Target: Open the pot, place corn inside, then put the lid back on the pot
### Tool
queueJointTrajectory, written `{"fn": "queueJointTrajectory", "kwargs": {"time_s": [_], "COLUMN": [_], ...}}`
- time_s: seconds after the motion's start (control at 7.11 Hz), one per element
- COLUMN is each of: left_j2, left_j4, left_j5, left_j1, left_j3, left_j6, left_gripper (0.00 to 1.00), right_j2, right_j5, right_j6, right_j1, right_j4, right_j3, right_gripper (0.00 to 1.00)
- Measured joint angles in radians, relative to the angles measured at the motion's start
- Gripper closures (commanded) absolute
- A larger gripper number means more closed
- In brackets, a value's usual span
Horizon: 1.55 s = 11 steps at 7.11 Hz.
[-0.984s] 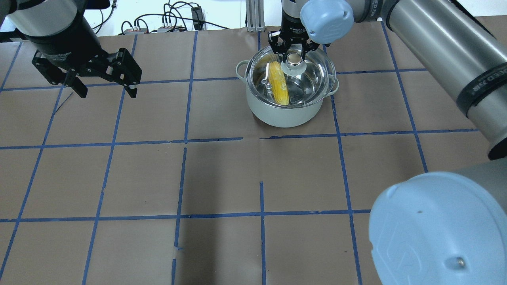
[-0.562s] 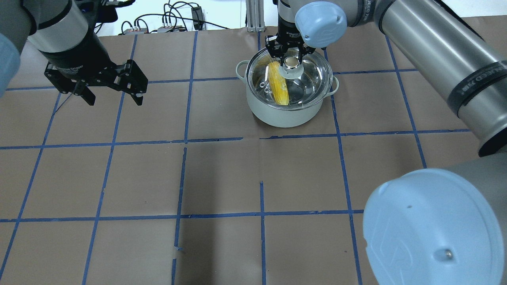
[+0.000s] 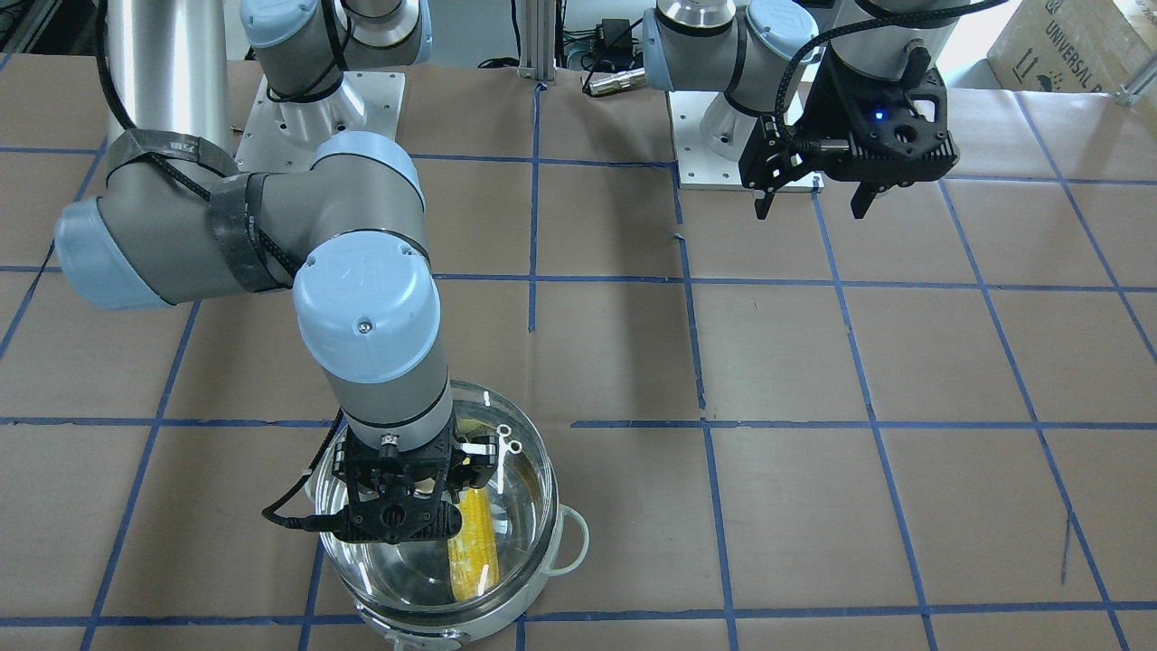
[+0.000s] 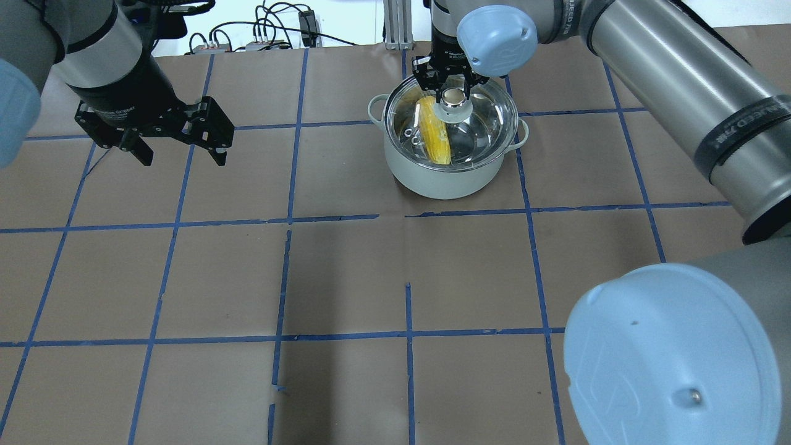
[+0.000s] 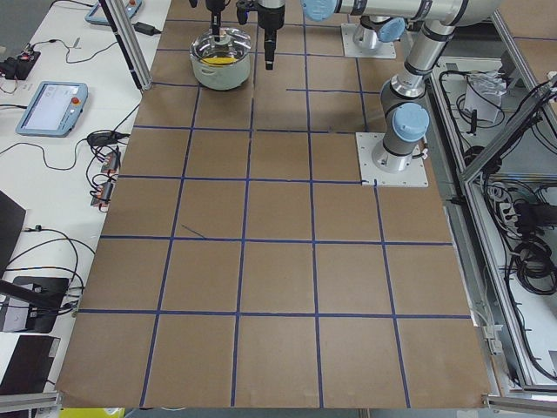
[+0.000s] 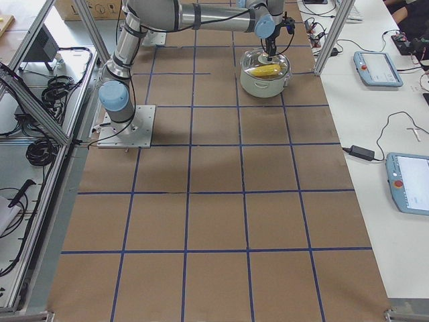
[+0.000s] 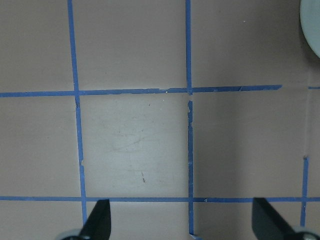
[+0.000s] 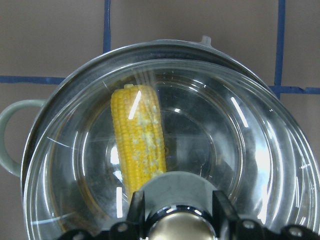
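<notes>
The pale pot (image 4: 432,179) with green loop handles stands at the table's far middle. The yellow corn (image 4: 434,133) lies inside it, also seen in the right wrist view (image 8: 137,140). The clear glass lid (image 4: 485,120) sits on the pot's rim. My right gripper (image 4: 453,91) stands straight above it, shut on the lid's brass knob (image 4: 453,97), with a finger (image 8: 135,207) on each side. My left gripper (image 4: 179,151) is open and empty above bare table at the far left, well away from the pot.
Brown paper with a blue tape grid (image 4: 408,213) covers the table. Cables and boxes (image 4: 259,37) lie beyond the far edge. The right arm's long links (image 4: 680,74) reach over the right half of the table.
My right gripper has barely moved, still holding the lid on the pot's rim. My left gripper has come down a little, still open.
</notes>
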Motion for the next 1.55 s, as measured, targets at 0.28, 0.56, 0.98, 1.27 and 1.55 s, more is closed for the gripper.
{"fn": "queueJointTrajectory", "kwargs": {"time_s": [0.28,0.56,0.98,1.27,1.55], "left_j2": [0.000,0.000,-0.001,-0.003,-0.004], "left_j4": [0.000,0.000,0.000,0.000,0.000], "left_j5": [0.000,-0.001,-0.001,0.000,-0.001], "left_j1": [0.000,-0.001,-0.002,-0.003,-0.004], "left_j3": [0.000,0.000,0.000,0.000,0.002], "left_j6": [0.000,0.000,-0.001,-0.009,-0.016], "left_gripper": [0.00,0.00,0.00,0.00,0.00], "right_j2": [0.000,0.000,0.001,0.018,0.034], "right_j5": [0.000,0.001,0.006,0.014,0.014], "right_j6": [0.001,0.002,0.003,0.009,0.011], "right_j1": [0.002,0.003,0.002,-0.002,-0.004], "right_j4": [0.000,0.000,0.000,0.017,0.083], "right_j3": [-0.001,-0.001,-0.006,-0.059,-0.149], "right_gripper": [0.87,0.86,0.01,0.00,0.00]}}
